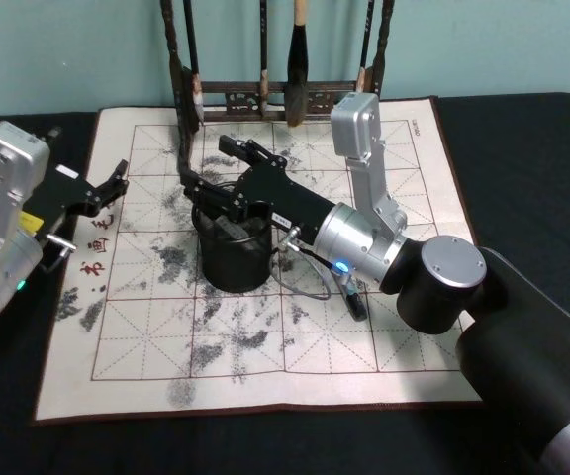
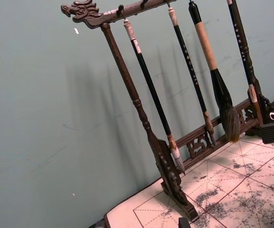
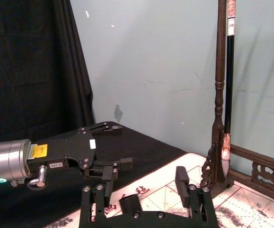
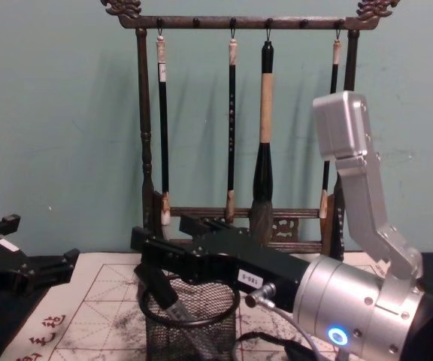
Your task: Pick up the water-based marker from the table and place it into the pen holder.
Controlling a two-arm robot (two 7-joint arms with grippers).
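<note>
nearest the head camera, the right arm (image 1: pixel 522 327) is seen reaching across the practice mat (image 1: pixel 265 366) to the pen holder (image 1: pixel 234 269), a black wire-mesh cup set near the middle of the mat, just in front of the wooden brush rack (image 1: pixel 265 99). the right gripper (image 1: pixel 204 161) is held over the cup's rim with its jaws spread, and nothing is seen pinched between them in the right wrist view. in the chest view a dark slanted stick with a paler lower end, taken to be the water-based marker (image 4: pixel 165 295), is seen through the mesh. its lower end is down inside the cup and its upper end is leaned toward the rim beneath the gripper. whether it is touched by a finger cannot be told. the left gripper (image 1: pixel 115 186) is parked at the mat's left edge, its jaws also apart and nothing held.

the step in hand is judged to be the release: the marker appears to be delivered, and the task is nearly done. what is called for next is a clean lift of the right gripper, up and back. it should be done so that the leaning marker is not caught, the light cup is not tipped, and the calligraphy brushes (image 4: pixel 265 150) hung behind are not struck.
</note>
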